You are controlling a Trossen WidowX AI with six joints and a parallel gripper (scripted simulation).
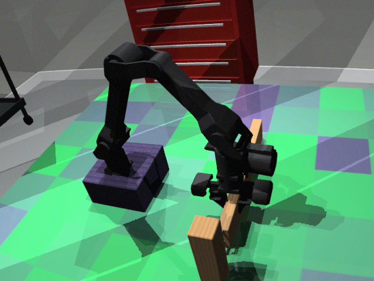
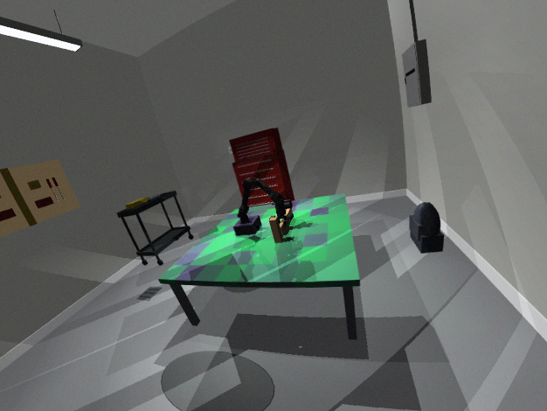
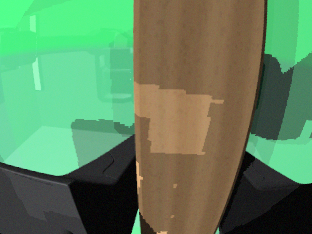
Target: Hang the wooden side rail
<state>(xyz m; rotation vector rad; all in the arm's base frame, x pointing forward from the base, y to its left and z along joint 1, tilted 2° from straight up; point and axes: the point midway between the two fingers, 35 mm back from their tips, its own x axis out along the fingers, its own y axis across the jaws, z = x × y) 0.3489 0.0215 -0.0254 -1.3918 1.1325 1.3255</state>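
Note:
The wooden side rail (image 1: 230, 213) (image 2: 282, 220) (image 3: 195, 120) runs from the far part of the table toward the near front. My gripper (image 1: 233, 198) (image 2: 285, 214) is shut on the rail near its middle, fingers on both sides. The rail's near end meets the upright headboard post (image 1: 208, 247) (image 2: 276, 230) at the front of the table. The hooks, the slot and the pins are hidden. The rail's far end (image 1: 256, 128) shows behind the wrist. In the wrist view the rail fills the middle, with a black finger at each lower corner.
The arm's dark purple base block (image 1: 126, 178) (image 2: 246, 227) stands left of the post. A red drawer cabinet (image 1: 193, 39) (image 2: 260, 165) stands behind the table (image 2: 308, 265). A black cart (image 2: 152, 226) stands on the floor at left.

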